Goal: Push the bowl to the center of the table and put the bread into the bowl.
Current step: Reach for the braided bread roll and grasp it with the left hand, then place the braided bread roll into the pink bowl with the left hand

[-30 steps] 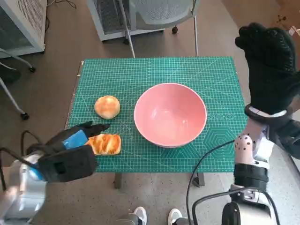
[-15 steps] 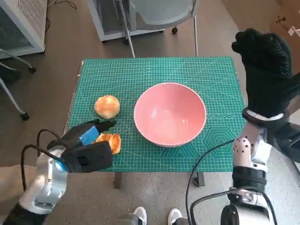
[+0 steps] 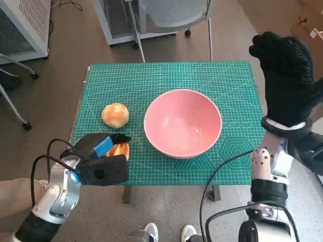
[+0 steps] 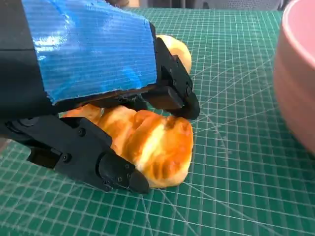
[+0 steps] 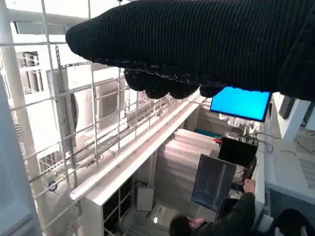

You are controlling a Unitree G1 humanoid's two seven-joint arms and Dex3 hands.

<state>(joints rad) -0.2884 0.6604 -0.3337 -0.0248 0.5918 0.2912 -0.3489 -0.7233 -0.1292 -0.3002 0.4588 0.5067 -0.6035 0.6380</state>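
Lying at the near-left edge of the green gridded cutting mat [image 3: 166, 75], the golden braided bread roll [image 4: 147, 142] is bracketed by the black blue-taped left hand [image 3: 101, 154], fingers above and thumb below; whether it is gripped cannot be told. Its long axis appears to run roughly along the near edge. The pink round bowl [image 3: 182, 122] sits just beyond, already near centre, a short carry rightward. A round bun [image 3: 115, 115] lies beyond the roll. The black-gloved right hand [image 3: 287, 75] is raised beyond the right edge, fingers together, nothing held.
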